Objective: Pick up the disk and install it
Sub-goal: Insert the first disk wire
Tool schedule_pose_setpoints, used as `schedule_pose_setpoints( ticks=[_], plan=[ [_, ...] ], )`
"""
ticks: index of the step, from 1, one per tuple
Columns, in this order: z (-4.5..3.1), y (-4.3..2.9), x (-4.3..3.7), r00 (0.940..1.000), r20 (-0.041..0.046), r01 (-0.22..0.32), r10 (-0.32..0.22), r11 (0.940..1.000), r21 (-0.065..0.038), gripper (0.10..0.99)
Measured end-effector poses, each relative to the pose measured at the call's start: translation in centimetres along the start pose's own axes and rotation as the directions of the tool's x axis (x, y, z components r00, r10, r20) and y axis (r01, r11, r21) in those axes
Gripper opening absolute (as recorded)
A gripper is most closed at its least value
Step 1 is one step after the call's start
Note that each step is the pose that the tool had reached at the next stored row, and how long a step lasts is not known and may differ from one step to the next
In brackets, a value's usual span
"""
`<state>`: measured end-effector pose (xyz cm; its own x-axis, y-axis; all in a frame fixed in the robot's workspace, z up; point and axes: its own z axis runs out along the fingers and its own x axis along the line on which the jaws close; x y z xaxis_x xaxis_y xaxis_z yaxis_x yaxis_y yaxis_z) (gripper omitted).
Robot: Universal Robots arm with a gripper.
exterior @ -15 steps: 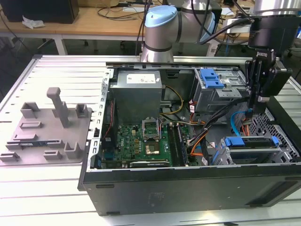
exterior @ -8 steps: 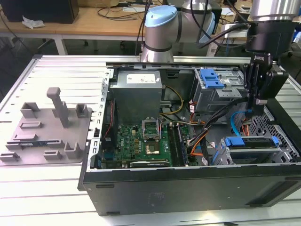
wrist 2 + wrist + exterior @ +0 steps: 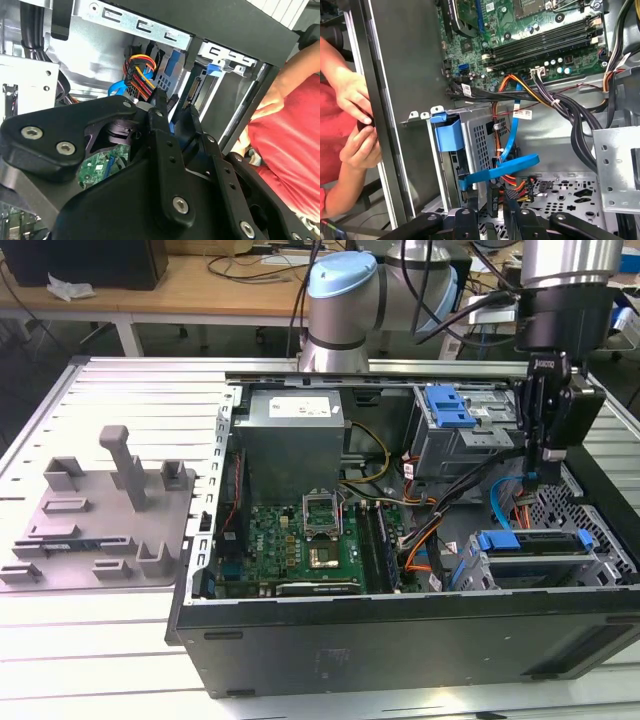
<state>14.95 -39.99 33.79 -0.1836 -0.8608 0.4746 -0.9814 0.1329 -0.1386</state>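
Plainly the hand (image 3: 491, 215) stands closed on something beside the cage (image 3: 612, 562) half hiding the disk (image 3: 540, 562).

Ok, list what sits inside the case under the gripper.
A blue flat cable, an orange-and-yellow wire bundle and a perforated metal panel show there. The gripper itself covers whatever lies directly below it.

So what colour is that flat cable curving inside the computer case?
The flat cable is bright blue, clearest in the first wrist view.
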Motion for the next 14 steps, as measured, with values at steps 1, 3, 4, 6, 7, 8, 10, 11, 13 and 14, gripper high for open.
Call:
schedule_pose_setpoints(
  ticks=[1,3,4,6,7,8,10,11,13,14],
  plan=[
    [0.02,0.06,-0.03,1.0000,-0.0004,-0.001,0.001,1.0000,0.001,0.333],
    [-0.01,0.10,-0.14,1.0000,-0.0027,-0.001,0.001,1.0000,0.003,0.333],
    [-0.02,0.11,-0.18,1.0000,-0.0045,-0.001,0.001,1.0000,0.003,0.333],
    [-0.07,0.13,-0.26,0.9999,-0.0104,-0.001,0.001,1.0000,0.004,0.333],
    [-0.08,0.14,-0.29,0.9999,-0.0130,-0.001,0.001,1.0000,0.005,0.333],
    [-0.08,0.15,-0.31,0.9999,-0.0150,-0.001,0.001,1.0000,0.005,0.333],
    [-0.05,0.25,-0.36,0.9997,-0.0242,-0.001,0.001,1.0000,0.007,0.333],
    [-0.03,0.27,-0.37,0.9997,-0.0256,-0.001,0.001,1.0000,0.007,0.333],
    [0.04,0.30,-0.41,0.9996,-0.0275,-0.002,0.002,1.0000,0.007,0.333],
    [0.07,0.31,-0.42,0.9996,-0.0281,-0.002,0.002,1.0000,0.007,0.314]
  ],
)
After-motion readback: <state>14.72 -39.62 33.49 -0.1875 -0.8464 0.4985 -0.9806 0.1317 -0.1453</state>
